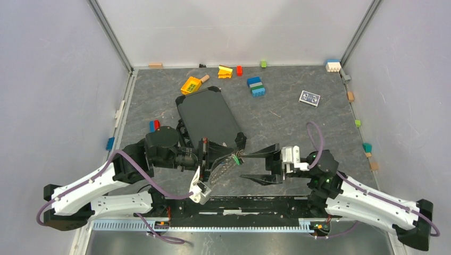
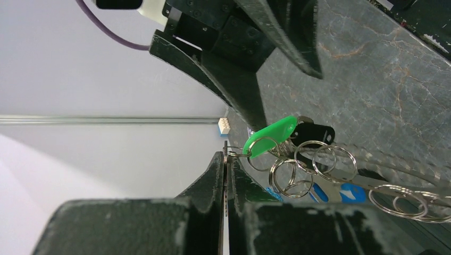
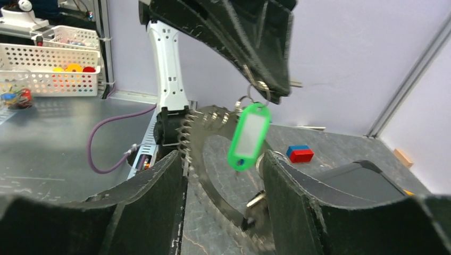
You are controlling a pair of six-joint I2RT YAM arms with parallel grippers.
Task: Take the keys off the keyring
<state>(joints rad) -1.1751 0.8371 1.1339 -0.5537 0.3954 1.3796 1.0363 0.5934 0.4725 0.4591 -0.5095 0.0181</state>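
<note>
Progress looks slight: the keys (image 3: 205,121) fan out like gear teeth, seemingly all on the keyring (image 2: 237,154), which hangs above the near middle of the table (image 1: 276,106) with its green tag (image 3: 248,135). The left gripper (image 2: 226,159) is pinched tight on the ring's wire; the right gripper (image 3: 223,162) stands apart, a finger either side of the tag, holding nothing. No loose key shows. The ring's split is hidden, the lower bunch blurs, and from overhead it is only a small tangle
</note>
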